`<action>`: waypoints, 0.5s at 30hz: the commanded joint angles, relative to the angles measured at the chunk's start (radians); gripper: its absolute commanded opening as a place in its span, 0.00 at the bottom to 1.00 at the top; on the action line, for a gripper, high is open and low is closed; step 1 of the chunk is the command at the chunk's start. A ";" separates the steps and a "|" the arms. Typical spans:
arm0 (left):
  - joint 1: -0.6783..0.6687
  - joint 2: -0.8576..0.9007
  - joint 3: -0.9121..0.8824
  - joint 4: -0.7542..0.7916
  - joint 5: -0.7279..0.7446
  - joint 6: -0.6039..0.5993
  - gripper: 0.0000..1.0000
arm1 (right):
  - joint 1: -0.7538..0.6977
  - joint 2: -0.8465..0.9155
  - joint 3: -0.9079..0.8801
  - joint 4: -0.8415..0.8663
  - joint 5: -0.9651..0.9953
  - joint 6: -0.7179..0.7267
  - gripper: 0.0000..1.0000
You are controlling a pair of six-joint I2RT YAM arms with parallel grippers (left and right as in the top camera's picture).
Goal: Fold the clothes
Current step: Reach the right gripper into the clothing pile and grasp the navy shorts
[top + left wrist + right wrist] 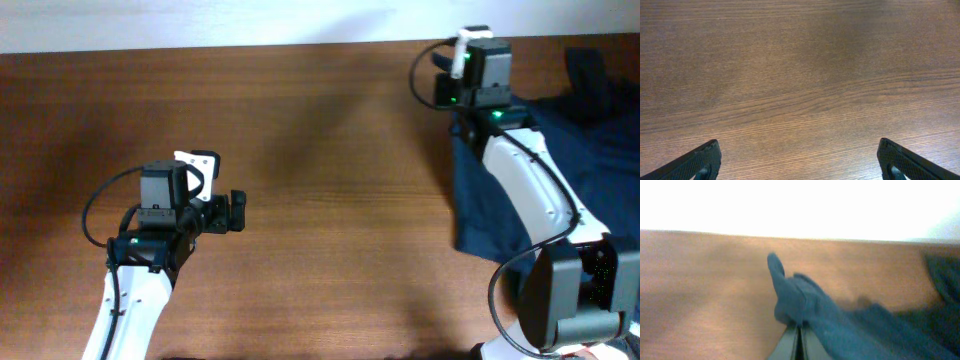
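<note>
A dark blue garment (505, 195) lies crumpled at the right side of the wooden table, partly under my right arm. My right gripper (452, 75) is at the far right of the table, shut on a corner of the garment (800, 302), which bunches up above the closed fingers (800, 335) in the right wrist view. My left gripper (235, 212) is open and empty over bare wood at the left of the table; its two fingertips (799, 162) show wide apart in the left wrist view, with no cloth near them.
The wooden table (330, 170) reaches back to a white wall edge. The right arm's white links and black base (575, 290) stand at the right front, over part of the cloth.
</note>
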 commanded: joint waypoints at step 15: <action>0.001 0.002 0.020 0.027 0.015 -0.003 0.99 | 0.128 0.031 -0.083 -0.919 -0.105 0.104 0.99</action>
